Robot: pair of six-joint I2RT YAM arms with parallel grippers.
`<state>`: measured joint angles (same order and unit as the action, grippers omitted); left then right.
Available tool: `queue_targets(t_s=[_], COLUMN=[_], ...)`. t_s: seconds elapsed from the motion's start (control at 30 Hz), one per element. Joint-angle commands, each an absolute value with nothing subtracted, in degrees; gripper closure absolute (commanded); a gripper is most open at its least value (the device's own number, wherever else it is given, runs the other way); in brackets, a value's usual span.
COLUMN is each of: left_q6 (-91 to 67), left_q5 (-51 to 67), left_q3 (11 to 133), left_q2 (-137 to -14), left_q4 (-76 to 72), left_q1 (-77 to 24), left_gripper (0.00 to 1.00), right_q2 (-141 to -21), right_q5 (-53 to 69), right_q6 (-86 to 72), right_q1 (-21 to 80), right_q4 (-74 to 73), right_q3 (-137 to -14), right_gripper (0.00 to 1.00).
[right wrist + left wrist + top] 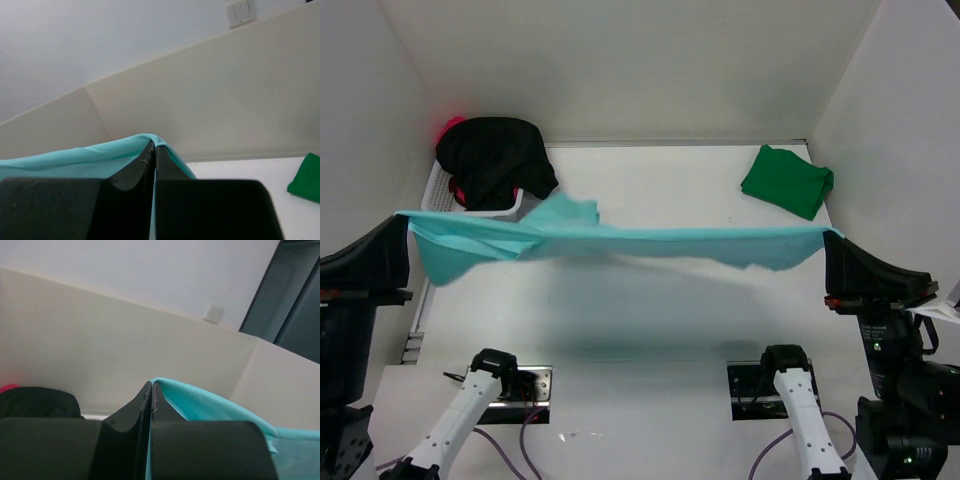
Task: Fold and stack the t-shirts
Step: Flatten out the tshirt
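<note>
- Clenched left claw (407, 222) grips the left end of the light teal t-shirt (620, 240). In its wrist view both fingers press together, and teal cloth comes out from between the tips.
- Clenched right claw (830, 240) grips the opposite end of the same shirt. In its wrist view the fingers are together, with cloth draped over the tips.
- The light teal t-shirt is stretched in the air between the two claws. It spans nearly the full width of the worktop (670, 330) and hangs clear of the surface, with a soft band of shadow beneath it.
- Its upper edge runs fairly taut. A loose flap sags near the left claw, and a bunched fold rises left of centre.
- The dark green t-shirt (787, 180) lies folded flat on the worktop in the far right corner, beyond the right end of the stretched shirt.
- The black t-shirt (495, 155) is heaped in a white basket (485, 212) at the far left and spills over its rim.
- The red-pink t-shirt (450, 127) shows only as small patches behind and under the black one.
</note>
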<state>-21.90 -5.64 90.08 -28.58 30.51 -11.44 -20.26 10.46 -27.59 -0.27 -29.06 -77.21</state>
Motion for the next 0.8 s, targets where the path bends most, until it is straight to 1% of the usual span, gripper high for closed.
queue_targets(t_s=[0.0, 0.13, 0.23, 0.47, 0.57, 0.63, 0.77], left_q6=[-23.77, -24.87, -25.66, -25.66, -25.14, -25.14, -25.14], left_q5=[-6.15, -6.68, -6.44, -6.15, -5.45, -4.87, -4.75], left_q3=[92.40, 92.29, 88.56, 77.58, 75.05, 72.92, 71.72], left_q2=[-29.75, -32.51, -35.52, -45.81, -53.17, -56.59, -67.55], left_q4=[36.21, 34.41, 30.66, 20.62, 16.55, 13.58, 8.69], left_q1=[-11.43, -11.95, -11.95, -11.95, -11.95, -11.95, -11.95], left_gripper=[1.00, 1.00, 1.00, 1.00, 1.00, 1.00, 1.00], right_q2=[-24.80, -28.83, -34.33, -43.52, -46.24, -47.90, -56.70], right_q5=[9.83, 7.16, 4.92, 5.43, 4.22, 3.43, 3.43], right_q6=[-27.82, -28.21, -28.21, -28.74, -28.74, -28.74, -28.74], right_q1=[-0.62, -0.62, -0.62, -0.62, -0.62, -0.62, -0.62], right_q4=[-34.98, -33.44, -30.82, -19.82, -15.23, -12.40, -8.34], right_q3=[-82.51, -84.37, -82.32, -67.79, -59.25, -56.66, -54.23], right_gripper=[1.00, 1.00, 1.00, 1.00, 1.00, 1.00, 1.00])
